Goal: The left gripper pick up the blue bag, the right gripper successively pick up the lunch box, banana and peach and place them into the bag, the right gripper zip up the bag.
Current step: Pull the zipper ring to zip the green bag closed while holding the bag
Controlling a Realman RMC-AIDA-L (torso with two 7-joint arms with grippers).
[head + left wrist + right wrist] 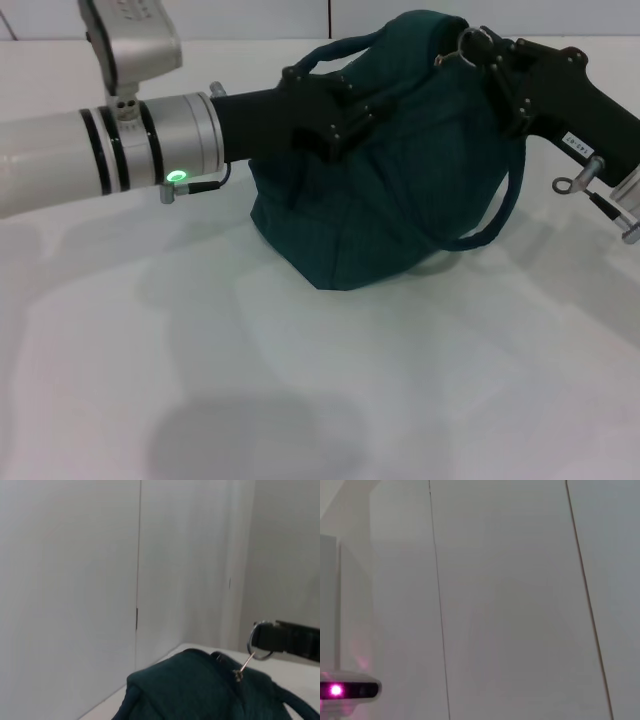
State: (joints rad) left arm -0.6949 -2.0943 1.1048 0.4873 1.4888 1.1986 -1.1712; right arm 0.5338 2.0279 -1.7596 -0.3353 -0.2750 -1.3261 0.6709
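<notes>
The blue bag (pixel 390 190) sits on the white table, bulging, with its top closed. My left gripper (pixel 340 110) is closing on the bag's upper left side by one handle. My right gripper (pixel 492 55) is at the bag's top right, shut on the metal ring pull (pixel 471 41) of the zipper. In the left wrist view the bag's top (pixel 190 690) shows with the ring pull (pixel 259 641) held by the right gripper's fingers (pixel 295 641). The second handle (pixel 508 210) hangs down the bag's right side. The lunch box, banana and peach are out of view.
The white table (pixel 300 380) spreads in front of the bag. A pale wall stands behind it. The right wrist view shows only wall panels and a small device with a pink light (pixel 347 690).
</notes>
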